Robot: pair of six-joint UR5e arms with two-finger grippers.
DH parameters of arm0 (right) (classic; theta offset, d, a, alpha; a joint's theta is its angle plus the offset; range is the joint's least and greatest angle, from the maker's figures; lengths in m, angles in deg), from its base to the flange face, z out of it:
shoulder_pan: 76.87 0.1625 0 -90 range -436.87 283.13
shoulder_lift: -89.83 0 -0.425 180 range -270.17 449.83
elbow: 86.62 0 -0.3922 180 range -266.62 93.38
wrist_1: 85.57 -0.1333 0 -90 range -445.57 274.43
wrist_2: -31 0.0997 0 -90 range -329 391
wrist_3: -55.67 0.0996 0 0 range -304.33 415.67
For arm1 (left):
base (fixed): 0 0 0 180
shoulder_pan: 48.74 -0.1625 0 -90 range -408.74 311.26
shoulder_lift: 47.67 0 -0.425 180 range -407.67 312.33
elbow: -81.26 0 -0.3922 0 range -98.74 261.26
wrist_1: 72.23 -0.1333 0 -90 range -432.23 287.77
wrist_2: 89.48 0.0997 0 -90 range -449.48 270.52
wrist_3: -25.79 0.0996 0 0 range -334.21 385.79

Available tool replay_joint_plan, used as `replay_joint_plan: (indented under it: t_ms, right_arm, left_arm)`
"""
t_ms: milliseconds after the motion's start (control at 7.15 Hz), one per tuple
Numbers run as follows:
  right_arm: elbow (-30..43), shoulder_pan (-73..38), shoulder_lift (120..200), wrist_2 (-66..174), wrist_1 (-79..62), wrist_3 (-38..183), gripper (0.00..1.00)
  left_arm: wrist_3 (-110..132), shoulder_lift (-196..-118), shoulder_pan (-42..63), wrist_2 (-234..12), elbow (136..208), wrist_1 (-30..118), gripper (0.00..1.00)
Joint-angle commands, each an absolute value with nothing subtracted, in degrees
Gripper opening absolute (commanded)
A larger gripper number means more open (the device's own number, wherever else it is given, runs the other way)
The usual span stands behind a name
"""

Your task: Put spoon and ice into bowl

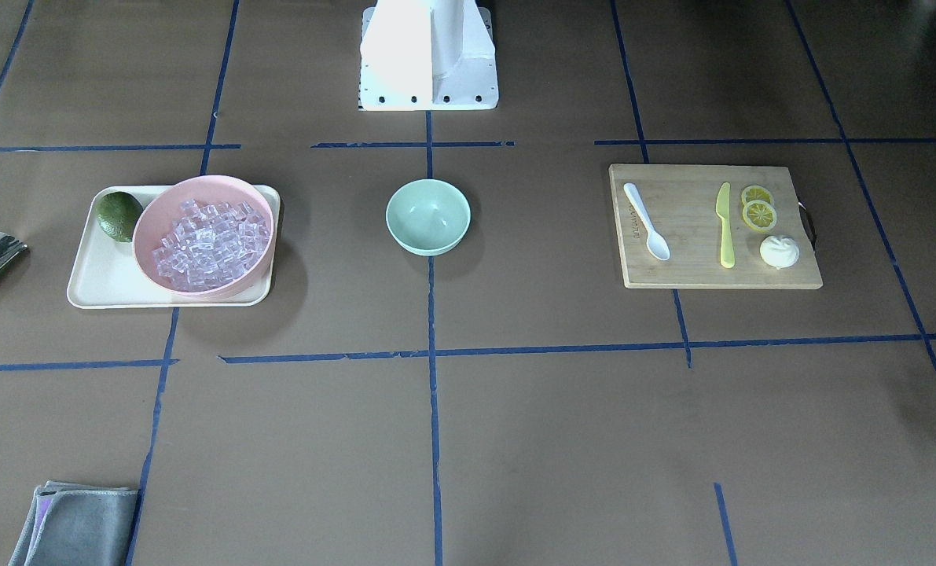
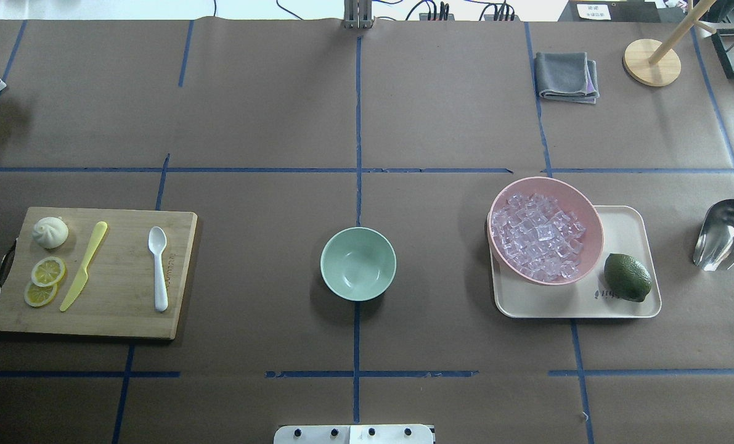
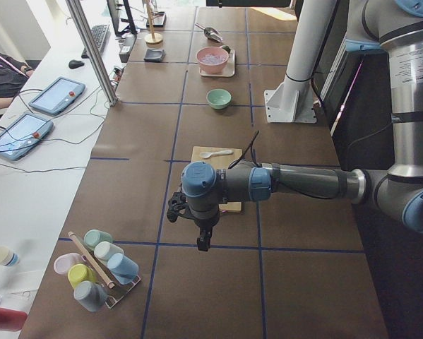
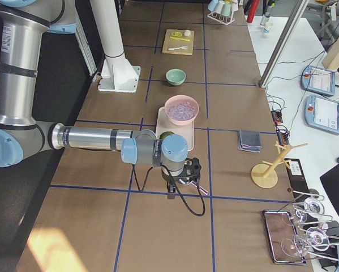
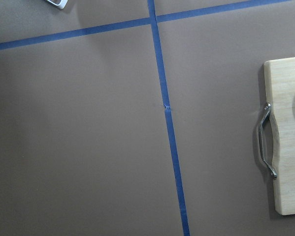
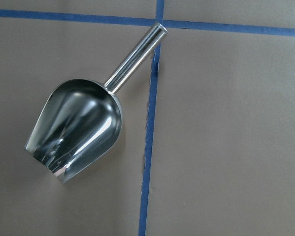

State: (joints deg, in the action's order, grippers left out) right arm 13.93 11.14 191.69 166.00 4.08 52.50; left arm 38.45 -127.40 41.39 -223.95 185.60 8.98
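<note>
The brown table [image 2: 249, 111] carries a cutting board [image 2: 120, 308], bowl [image 2: 358, 265], tray [image 2: 625, 228], scoop [image 2: 727, 234] and cloth [image 2: 565, 75].

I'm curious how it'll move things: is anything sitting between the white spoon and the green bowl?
Nothing visible. The small white plastic spoon lies on the wooden cutting board on the side nearest the round mint-green bowl; only bare brown table lies between.

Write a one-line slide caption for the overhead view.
Empty green bowl sits between the spoon on a cutting board and ice in a pink bowl.
</note>
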Motion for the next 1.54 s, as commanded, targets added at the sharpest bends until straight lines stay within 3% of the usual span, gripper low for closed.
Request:
replay_joint_plan:
  t_ms: [0,1119,1399]
  right_arm:
    - [13.9,11.1,191.6,166.0,4.0,52.5,1.0]
    - [14.4,11.1,191.6,166.1,4.0,52.5,1.0]
    - [14.3,11.2,191.6,166.1,4.0,52.5,1.0]
  left_arm:
    - [38.5,-127.4,41.4,-223.9,185.7,9.0,1.0]
    - [37.2,-132.4,40.7,-224.0,185.1,23.7,1.0]
    - [30.2,-132.7,31.3,-224.0,186.6,25.1,1.0]
